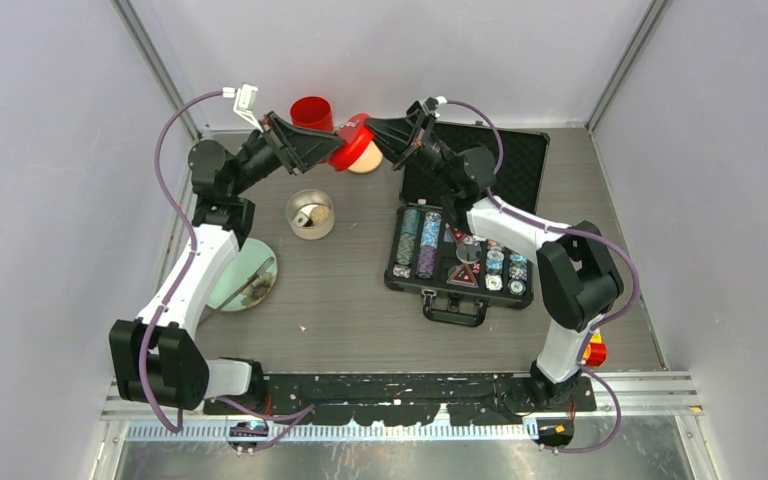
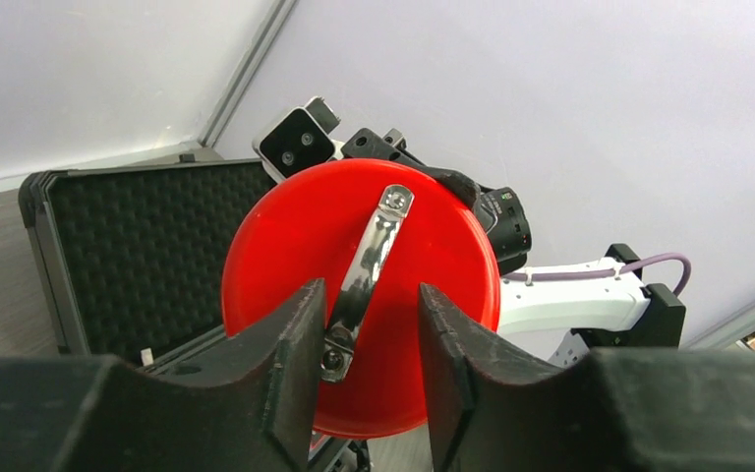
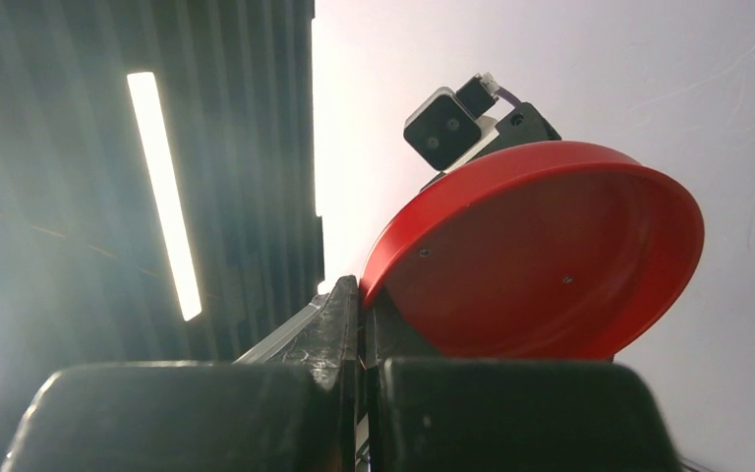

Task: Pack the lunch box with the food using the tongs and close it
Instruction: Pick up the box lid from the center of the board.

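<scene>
The lunch box, a small round steel tin, stands open left of centre with a beige piece of food inside. A cream-tan round lid lies at the back, half hidden. Above it hangs a red round lid between both grippers. My right gripper is shut on its rim. My left gripper is open, its fingers either side of the lid's metal handle; the left finger touches it. Dark food bits and slim tongs lie on a plate.
A red cylindrical container stands at the back beside my left gripper. An open black case of poker chips fills the right of the table, its foam-lined cover lying flat behind. Grey walls close in on three sides.
</scene>
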`<state>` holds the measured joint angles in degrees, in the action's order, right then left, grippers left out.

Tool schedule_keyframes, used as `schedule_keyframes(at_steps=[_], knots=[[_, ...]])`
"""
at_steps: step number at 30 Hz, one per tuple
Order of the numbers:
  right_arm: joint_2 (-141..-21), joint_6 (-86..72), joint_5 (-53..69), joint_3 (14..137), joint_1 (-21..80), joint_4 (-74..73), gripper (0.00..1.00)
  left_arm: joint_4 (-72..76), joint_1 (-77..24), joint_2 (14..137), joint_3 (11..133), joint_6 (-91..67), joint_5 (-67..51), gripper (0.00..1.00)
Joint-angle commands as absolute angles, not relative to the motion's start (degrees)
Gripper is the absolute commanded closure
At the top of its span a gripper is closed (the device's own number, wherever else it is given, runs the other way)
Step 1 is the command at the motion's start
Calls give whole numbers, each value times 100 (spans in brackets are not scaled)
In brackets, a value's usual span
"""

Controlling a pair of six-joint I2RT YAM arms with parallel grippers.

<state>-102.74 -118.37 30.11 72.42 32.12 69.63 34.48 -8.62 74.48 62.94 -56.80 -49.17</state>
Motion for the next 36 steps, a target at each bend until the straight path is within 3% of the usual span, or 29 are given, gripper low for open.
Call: schedule_keyframes(at_steps=[1, 4, 7, 9, 10, 14, 21, 32, 36], knots=[[-9954, -12296, 2795, 7324, 3311, 7248, 99, 4167, -932, 7418, 6238, -5920, -4924, 63], [-9957, -12305, 2795, 7280, 3313, 7226, 100, 4264, -934, 7418, 6235, -5999, -4907, 75], [-9979, -12284, 2848, 7284, 3306, 7144, 100, 4292, -923, 7434, 6277, -6061, -4855, 95], [-9991, -12236, 2913, 7288, 3296, 7045, 99, 4174, -919, 7447, 6343, -6052, -4808, 100], [-9999, -12196, 2956, 7293, 3286, 6976, 95, 4063, -908, 7456, 6407, -6028, -4788, 100], [-10006, -11991, 3174, 7273, 3156, 6669, 61, 3664, -809, 7462, 6625, -5873, -4831, 100], [-9695, -11413, 3755, 6985, 2829, 5456, 31, 1963, -494, 7302, 7243, -4881, -4950, 100], [-8860, -8642, 5105, 7190, 2444, 2738, 23, -2216, -379, 7996, 9402, -1983, -3026, 100], [-8314, -5768, 5270, 7633, 2384, -325, 21, -2586, -387, 8359, 9800, -1100, -1953, 100]])
